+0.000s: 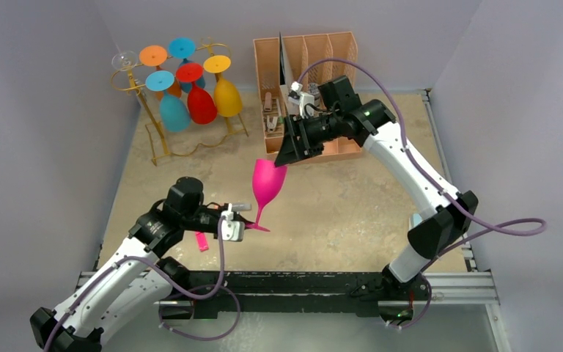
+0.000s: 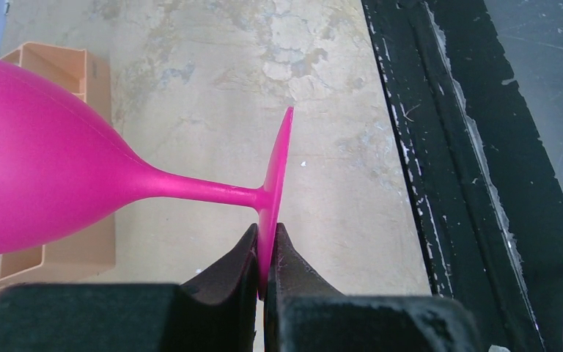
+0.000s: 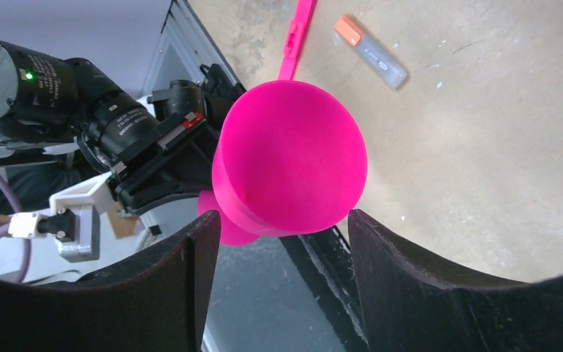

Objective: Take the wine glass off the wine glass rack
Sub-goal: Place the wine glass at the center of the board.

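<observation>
Glass (image 1: 267, 185) is off the rack and held in the air over the middle of the table (image 1: 352, 209), pink, bowl tilted up toward the top of the overhead frame. My left gripper (image 2: 266, 253) is clamped on the rim of its foot (image 2: 278, 169). In the left wrist view the two dark fingers pinch the thin disc edge-on at bottom centre. The stem (image 2: 198, 189) runs left from there into the bowl, which fills the left side of that frame.

My right gripper (image 3: 282, 218) is at the other end, reaching in from the upper right of the overhead view. Its fingers (image 3: 403, 279) stand apart on either side of the bowl (image 3: 293, 158). The bowl sits right between the tips in the right wrist view. I cannot tell whether the pads press on it or only flank it.

Behind the bowl in that view I see the left arm's wrist, a pink strip (image 3: 297, 37) at top centre and an orange-capped marker (image 3: 372, 51) lying on the table at upper right.

The rack (image 1: 155, 126) stands at the upper left of the overhead frame, well apart from the glass. Blue (image 1: 174, 111), red (image 1: 201, 105) and yellow (image 1: 227, 97) glasses hang upside down from its rails, with more behind them. A peach organiser (image 1: 315, 51) stands at top centre, just behind the right gripper.
</observation>
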Controlling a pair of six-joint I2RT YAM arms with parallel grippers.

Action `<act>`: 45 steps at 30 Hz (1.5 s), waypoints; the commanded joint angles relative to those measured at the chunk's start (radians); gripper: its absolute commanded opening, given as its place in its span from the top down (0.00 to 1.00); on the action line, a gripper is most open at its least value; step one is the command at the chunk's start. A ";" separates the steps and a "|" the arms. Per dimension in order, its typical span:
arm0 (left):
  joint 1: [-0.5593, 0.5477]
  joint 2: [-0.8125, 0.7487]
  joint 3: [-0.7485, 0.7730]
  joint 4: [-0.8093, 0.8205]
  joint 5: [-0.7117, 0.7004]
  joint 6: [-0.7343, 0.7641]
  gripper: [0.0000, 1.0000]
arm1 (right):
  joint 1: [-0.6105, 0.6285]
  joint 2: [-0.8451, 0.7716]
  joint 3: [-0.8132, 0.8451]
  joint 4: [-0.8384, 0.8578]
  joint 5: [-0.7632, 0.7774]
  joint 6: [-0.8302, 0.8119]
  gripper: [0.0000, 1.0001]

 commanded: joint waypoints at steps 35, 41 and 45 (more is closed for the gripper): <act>-0.004 -0.013 -0.019 0.024 0.016 0.047 1.00 | 0.114 0.011 -0.084 0.045 -0.361 0.074 0.85; -0.005 -0.019 -0.021 0.025 0.004 0.047 1.00 | 0.119 0.004 -0.100 0.055 -0.345 0.085 1.00; -0.004 -0.021 -0.021 0.023 -0.001 0.045 1.00 | 0.120 -0.015 -0.114 0.072 -0.318 0.082 1.00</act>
